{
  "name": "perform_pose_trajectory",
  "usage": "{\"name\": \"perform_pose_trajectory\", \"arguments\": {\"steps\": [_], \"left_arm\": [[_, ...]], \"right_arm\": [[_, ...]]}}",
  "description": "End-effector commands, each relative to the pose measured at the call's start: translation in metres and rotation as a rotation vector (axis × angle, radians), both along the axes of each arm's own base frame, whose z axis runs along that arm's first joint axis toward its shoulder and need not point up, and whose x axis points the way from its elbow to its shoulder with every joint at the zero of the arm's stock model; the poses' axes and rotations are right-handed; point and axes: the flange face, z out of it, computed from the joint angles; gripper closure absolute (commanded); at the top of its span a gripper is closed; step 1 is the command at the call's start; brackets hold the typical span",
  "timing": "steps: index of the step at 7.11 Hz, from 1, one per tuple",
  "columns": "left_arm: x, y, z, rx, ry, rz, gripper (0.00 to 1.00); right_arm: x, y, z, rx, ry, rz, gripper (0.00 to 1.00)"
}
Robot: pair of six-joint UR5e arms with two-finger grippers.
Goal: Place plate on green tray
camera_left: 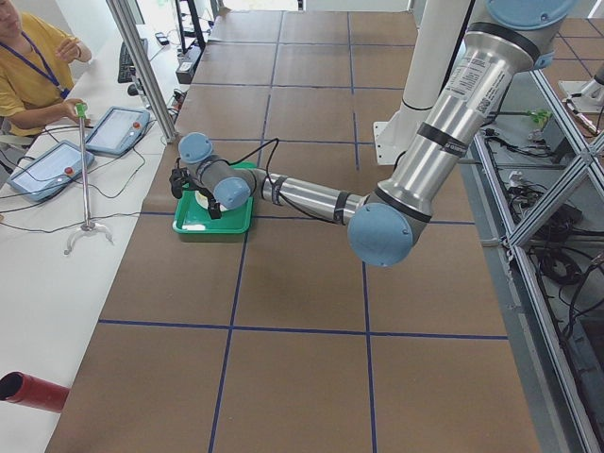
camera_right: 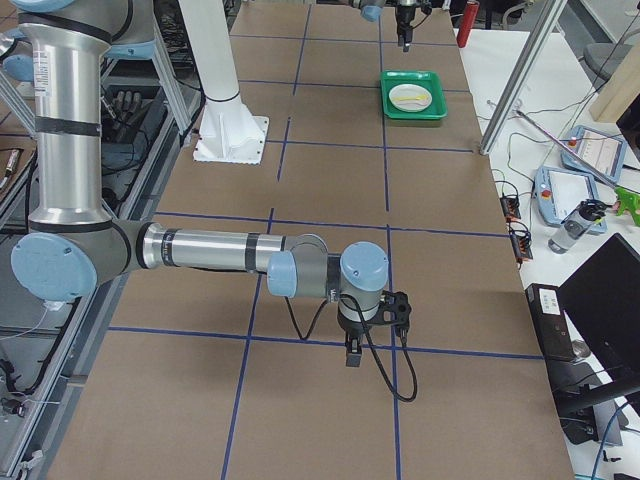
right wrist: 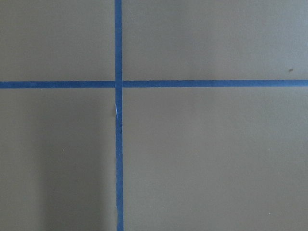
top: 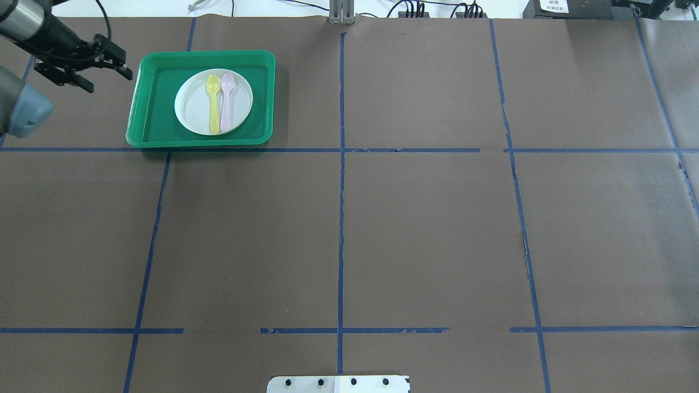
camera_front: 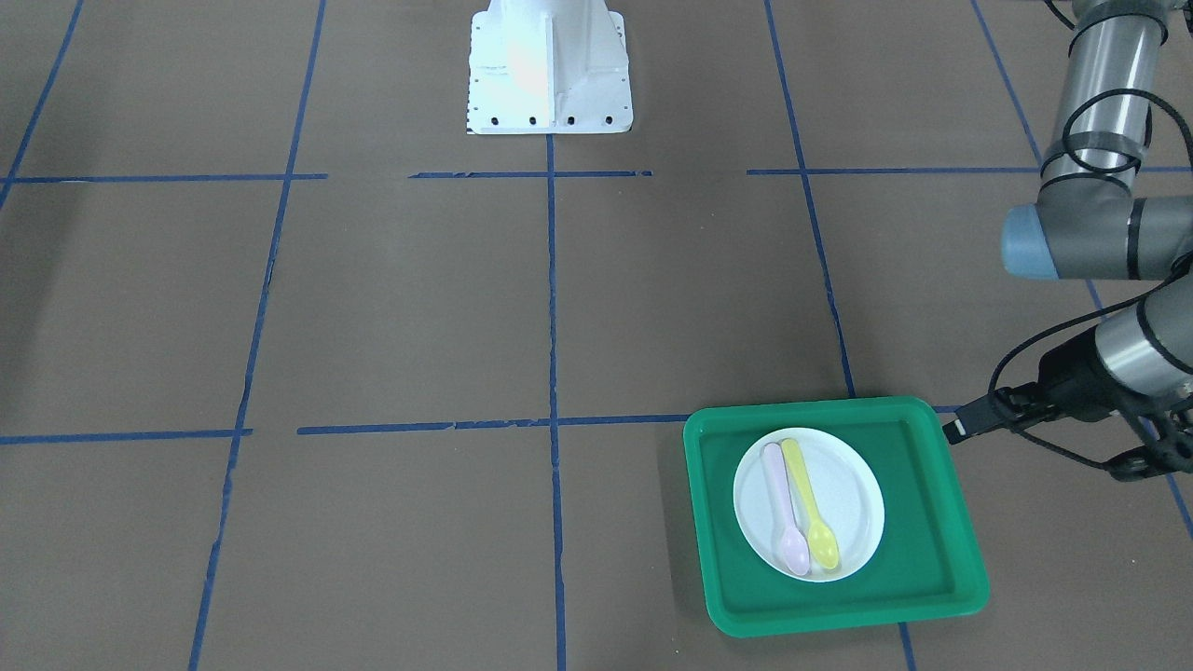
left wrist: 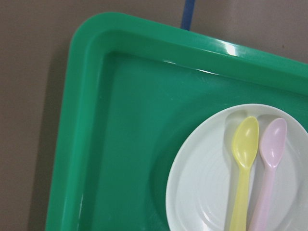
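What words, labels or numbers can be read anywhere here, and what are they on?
Nothing here can actually be read.
White label on the black box past the table's far edge: printed lines, too small to read.
Sticker on the left arm, on its big silver tube: blurred.
Green tray, plate, yellow spoon, pink spoon: no writing visible.

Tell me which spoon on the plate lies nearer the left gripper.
The yellow spoon: it lies on the side of the plate facing the left gripper, with the pink spoon beside it, farther off.
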Motion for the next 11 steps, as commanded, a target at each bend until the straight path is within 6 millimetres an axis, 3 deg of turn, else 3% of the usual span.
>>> {"name": "perform_pose_trajectory", "arguments": {"steps": [1,2,3,4,5,7,11], "left_arm": [[-0.106,0.079,0.005,0.076,-0.113,0.094,0.00],[-0.175,0.116,0.025,0.127,-0.180,0.082,0.00],[-0.233,0.158,0.072,0.175,-0.234,0.096,0.00],[-0.272,0.184,0.104,0.207,-0.256,0.110,0.00],[-0.281,0.213,0.142,0.159,-0.251,0.121,0.00],[-0.279,0.244,0.177,0.086,-0.231,0.121,0.00],[-0.280,0.239,0.171,0.116,-0.236,0.122,0.00]], "right_arm": [[0.000,0.000,0.000,0.000,0.000,0.000,0.00],[0.000,0.000,0.000,0.000,-0.001,0.000,0.00],[0.000,0.000,0.000,0.000,0.000,0.000,0.00],[0.000,0.000,0.000,0.000,0.000,0.000,0.00],[0.000,0.000,0.000,-0.002,0.000,0.000,0.00],[0.000,0.000,0.000,0.000,0.000,0.000,0.00],[0.000,0.000,0.000,0.000,-0.001,0.000,0.00]]}}
